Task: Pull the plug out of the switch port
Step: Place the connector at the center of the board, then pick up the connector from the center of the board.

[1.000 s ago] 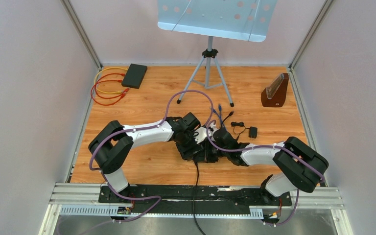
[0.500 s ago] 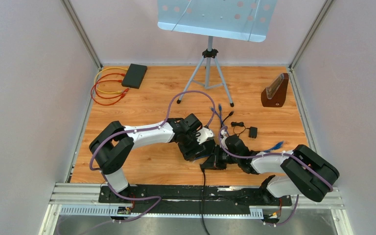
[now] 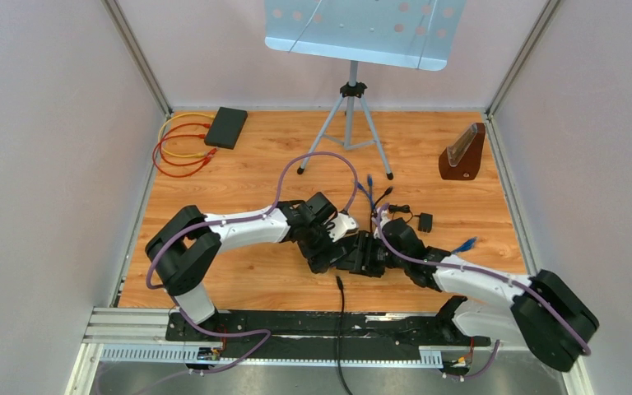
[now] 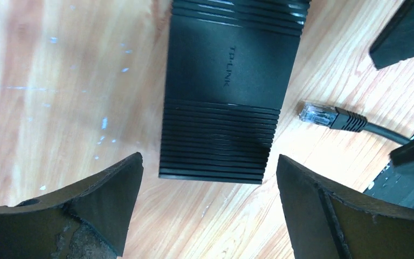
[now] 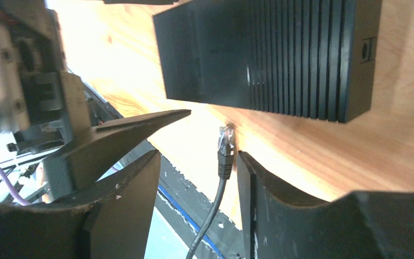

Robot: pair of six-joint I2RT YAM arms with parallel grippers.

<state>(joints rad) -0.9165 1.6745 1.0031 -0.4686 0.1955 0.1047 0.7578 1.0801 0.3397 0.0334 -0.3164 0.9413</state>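
Observation:
The black ribbed switch point(image 4: 223, 91) lies flat on the wooden table. In the top view it is mostly hidden under both grippers. The plug point(image 4: 318, 114), a clear tip on a black boot, lies loose on the wood beside the switch and out of any port. My left gripper point(image 4: 209, 162) is open just short of the switch's near end, touching nothing. My right gripper point(image 5: 198, 156) is open too. The plug point(image 5: 226, 145) lies clear of its jaws, and its black cable point(image 3: 341, 329) trails towards the table's near edge.
A music stand on a tripod point(image 3: 350, 115) stands at the back. A second black box point(image 3: 226, 127) with red and yellow cables point(image 3: 177, 148) sits back left. A wooden metronome point(image 3: 463, 154) is back right, and a small power adapter point(image 3: 424, 220) lies near my right arm.
Both grippers have opened. The right one let go of the plug, which now lies loose beside the switch. The left one released the switch, and the right arm's elbow swung out to the right.

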